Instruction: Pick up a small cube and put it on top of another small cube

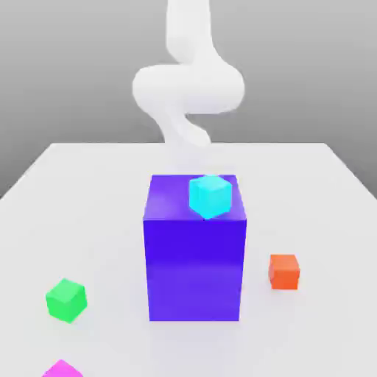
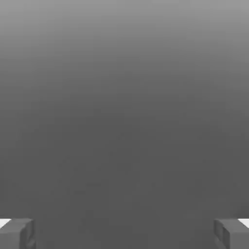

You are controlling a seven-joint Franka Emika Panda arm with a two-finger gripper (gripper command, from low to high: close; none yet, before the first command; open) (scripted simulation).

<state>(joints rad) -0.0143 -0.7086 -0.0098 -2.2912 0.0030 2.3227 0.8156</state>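
magenta small cube (image 1: 62,369) sits closest, then the green small cube (image 1: 66,300) and orange small cube (image 1: 284,271) on the white table (image 1: 88,191); the cyan small cube (image 1: 210,196) tops the tall purple block (image 1: 195,254). gripper (image 2: 124,233) jaws wide apart, nothing held, so it looks like nothing's started yet. next it'd need to drop over one cube.

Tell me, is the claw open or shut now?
Open. In the hand view the claw has its two fingers far apart, with nothing between them.

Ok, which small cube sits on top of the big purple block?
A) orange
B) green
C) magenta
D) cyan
D: the cyan cube rests on the purple block's top, while the green cube and orange cube sit on the table.
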